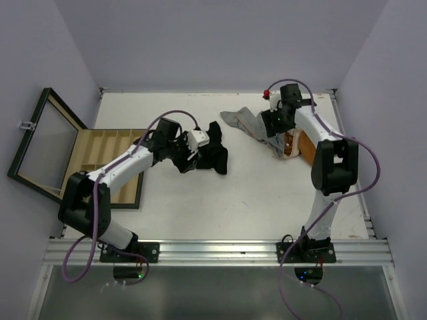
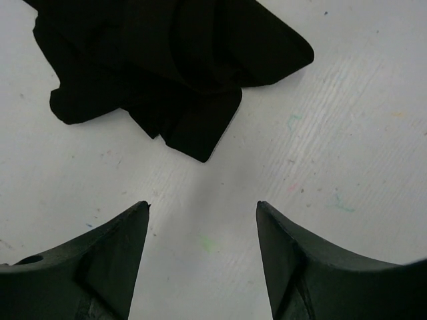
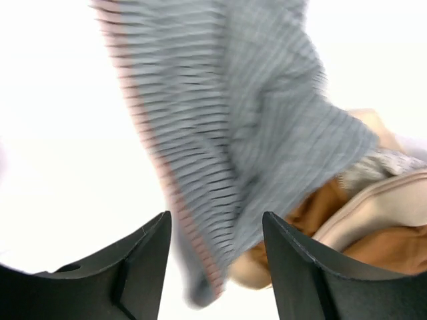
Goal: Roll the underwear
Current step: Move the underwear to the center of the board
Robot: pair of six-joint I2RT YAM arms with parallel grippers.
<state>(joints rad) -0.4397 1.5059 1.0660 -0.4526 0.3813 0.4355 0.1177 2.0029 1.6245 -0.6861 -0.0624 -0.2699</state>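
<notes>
1. Step in hand, as I judge it: both arms are reaching to take hold of cloth. No piece looks rolled yet, so the task is near its start.
2. The left claw has its jaws apart with nothing between them, only bare surface. The black underwear lies crumpled just ahead of its tips, not touching them, with one pointed corner nearest the gap.
3. The right claw also has its jaws apart. A strip of the grey striped underwear runs into the gap from ahead, but the view is blurred and I see no pinch on it.
4. The orange-brown underwear is bunched ahead and to the right of the right claw, partly under the grey piece.
5. Next move, in my judgement: the left claw should go forward and close on the near corner of the black piece. The cloth then needs to be spread flat before any rolling.
6. In the way: the black piece is heaped in folds, and the grey and orange-brown pieces overlap, so one may drag the other along.
7. A wooden box with its glass lid swung open sits well behind and beside the left claw, out of its path.
</notes>
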